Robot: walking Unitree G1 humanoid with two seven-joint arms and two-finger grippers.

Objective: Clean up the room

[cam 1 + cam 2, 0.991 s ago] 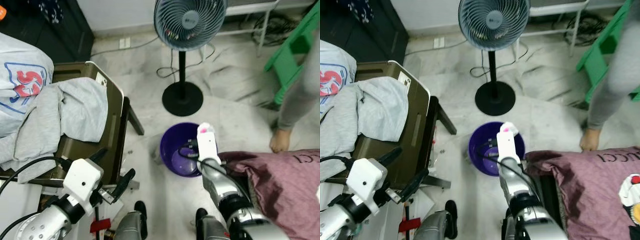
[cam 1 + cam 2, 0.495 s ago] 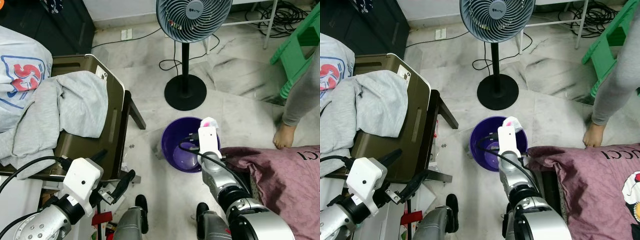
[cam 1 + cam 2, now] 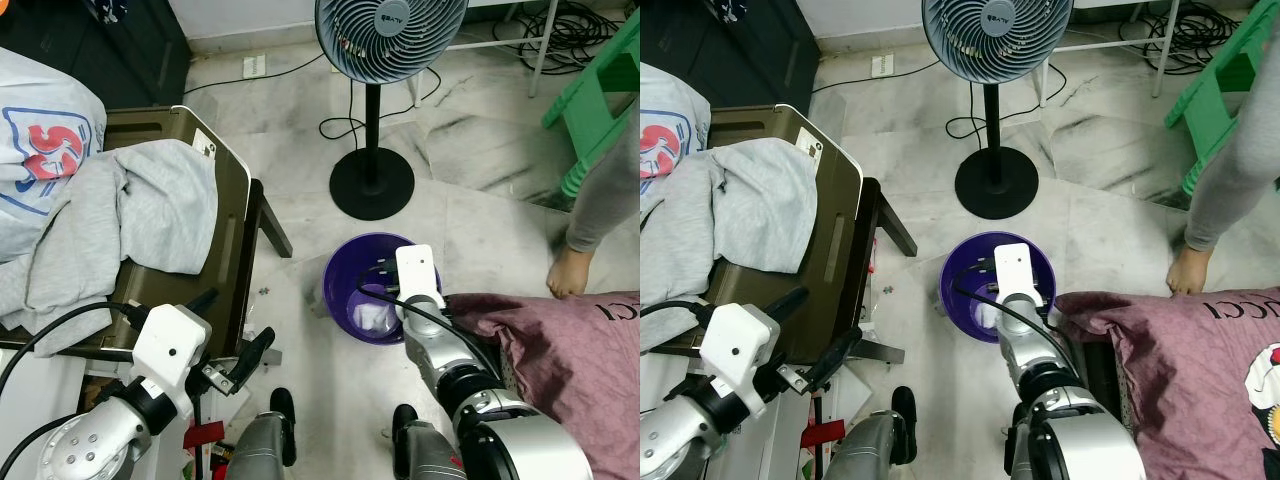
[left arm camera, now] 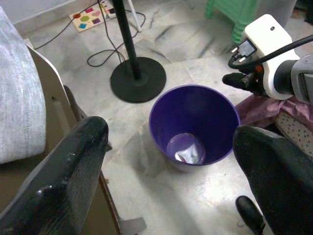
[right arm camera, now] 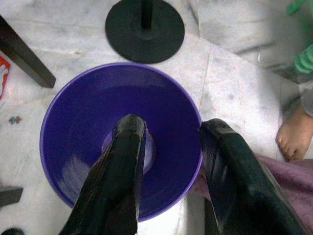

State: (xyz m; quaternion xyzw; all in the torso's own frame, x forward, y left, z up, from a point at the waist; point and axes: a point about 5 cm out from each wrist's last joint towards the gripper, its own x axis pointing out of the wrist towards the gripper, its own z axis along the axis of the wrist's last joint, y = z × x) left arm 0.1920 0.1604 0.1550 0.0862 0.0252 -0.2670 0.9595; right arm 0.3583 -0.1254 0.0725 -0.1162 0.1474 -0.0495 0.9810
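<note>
A crumpled white scrap (image 4: 188, 154) already lies in the purple bin (image 3: 340, 283), the right gripper (image 5: 171, 161) poised above with fingers spread and empty, left gripper (image 3: 235, 350) parted too, while grey clothes (image 3: 130, 225) await tidying.

Person (image 3: 1230, 170): only a leg and foot in frame, rest cut off.
Item in bucket (image 4: 188, 152): too blurred to identify.

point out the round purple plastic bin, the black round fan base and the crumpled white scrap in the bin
round purple plastic bin (image 4: 161, 105), left wrist view, inner wall
black round fan base (image 3: 372, 184), left eye view, flat disc
crumpled white scrap (image 4: 188, 154), left wrist view, its middle
</note>
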